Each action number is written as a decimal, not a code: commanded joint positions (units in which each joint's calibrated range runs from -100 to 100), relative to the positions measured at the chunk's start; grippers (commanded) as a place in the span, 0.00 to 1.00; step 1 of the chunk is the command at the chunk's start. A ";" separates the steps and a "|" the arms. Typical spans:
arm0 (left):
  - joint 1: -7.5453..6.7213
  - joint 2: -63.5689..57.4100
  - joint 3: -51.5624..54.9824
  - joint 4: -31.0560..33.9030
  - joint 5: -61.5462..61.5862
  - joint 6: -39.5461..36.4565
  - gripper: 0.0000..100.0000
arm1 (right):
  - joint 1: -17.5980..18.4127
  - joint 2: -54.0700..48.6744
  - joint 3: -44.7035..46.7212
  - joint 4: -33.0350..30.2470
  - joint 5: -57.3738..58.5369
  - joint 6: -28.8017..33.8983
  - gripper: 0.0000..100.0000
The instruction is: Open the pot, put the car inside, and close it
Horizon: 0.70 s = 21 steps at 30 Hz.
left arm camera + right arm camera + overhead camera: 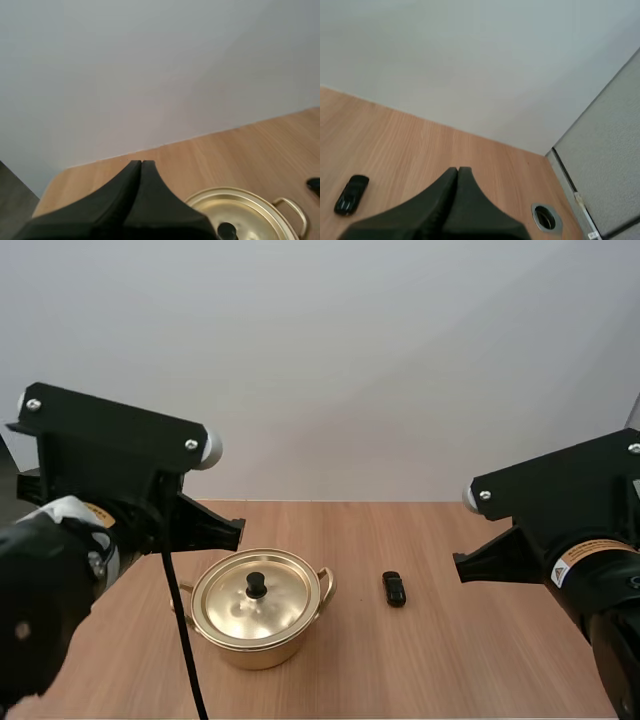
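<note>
Gold-coloured round metal pot (pixel 258 653) stands on the light wooden table (pixel 480 660) with its matching gold lid (pixel 225 608) seated, so the step in hand is judged to be lid removal. Left gripper (pixel 141 162): fingers together as one dark wedge, holding nothing, raised above the table with the pot just ahead and below. Right gripper (pixel 457 170): fingers likewise together, empty, raised over bare table with the small black toy car (pixel 395 588) off to one side. The car lies flat on the table, near the pot's looped side handle (pixel 326 583) but apart from it. Recommended procedure: assign the lid to the left arm, as it is the nearer. Spread the fingers before descent, since a closed wedge would strike the small black knob (pixel 257 584) at the lid's centre. Centre the gap over the knob, descend vertically until the tips straddle it, then pinch. Lift straight up, because the pot looks light and may slide if dragged. Set the lid on free table away from the car, leaving the right arm an unobstructed path.
</note>
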 commanded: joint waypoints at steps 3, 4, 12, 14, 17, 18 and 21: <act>0.03 25.08 -3.28 -12.93 11.28 13.65 0.00 | -0.03 -0.13 -0.01 34.57 7.44 -25.47 0.00; 0.03 26.59 -3.61 -12.93 10.25 13.75 0.00 | -0.03 -0.13 -0.01 34.57 7.44 -25.47 0.00; 0.03 37.31 -4.33 -12.93 9.85 15.31 0.45 | -0.03 -0.13 -0.01 34.45 7.51 -25.55 0.00; 0.03 37.99 -4.33 -12.93 9.85 15.31 0.64 | -0.03 -0.13 -0.01 34.45 7.51 -25.55 0.00; 0.03 39.15 -4.33 -13.81 9.68 15.31 0.78 | -0.03 -0.13 -0.01 34.45 7.51 -25.55 0.00; 0.03 39.91 -4.33 -14.17 9.85 15.31 0.79 | -0.03 -0.13 -0.01 34.45 7.51 -25.55 0.00; 0.03 41.63 -4.33 -15.26 9.85 15.78 0.79 | -0.03 -0.13 -0.01 34.45 7.51 -25.55 0.00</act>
